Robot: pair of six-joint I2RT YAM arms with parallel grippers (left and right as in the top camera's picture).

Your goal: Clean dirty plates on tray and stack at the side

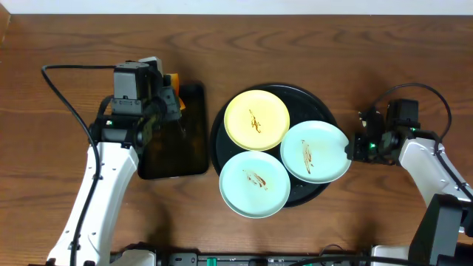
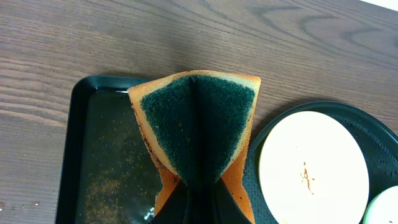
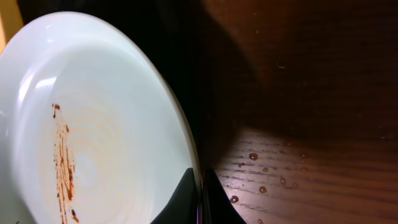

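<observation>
Three plates lie on the round black tray [image 1: 307, 102]: a pale yellow plate [image 1: 256, 120] at the back, a mint plate [image 1: 254, 183] at the front and a second mint plate [image 1: 314, 151] on the right, each with a brown smear. My right gripper [image 1: 353, 146] is shut on the right edge of the right-hand mint plate [image 3: 93, 124], its jaws [image 3: 200, 196] pinching the rim. That plate's edge reaches past the tray's rim. My left gripper [image 1: 171, 92] hangs over the rectangular tray, shut on an orange sponge [image 2: 196, 124] with a green scouring face, which folds in the grip.
A smaller black rectangular tray [image 1: 174, 140], wet and speckled inside [image 2: 99, 155], lies left of the round tray. Water drops [image 3: 261, 180] dot the wooden table by the right gripper. The yellow plate [image 2: 314, 168] lies just right of the sponge.
</observation>
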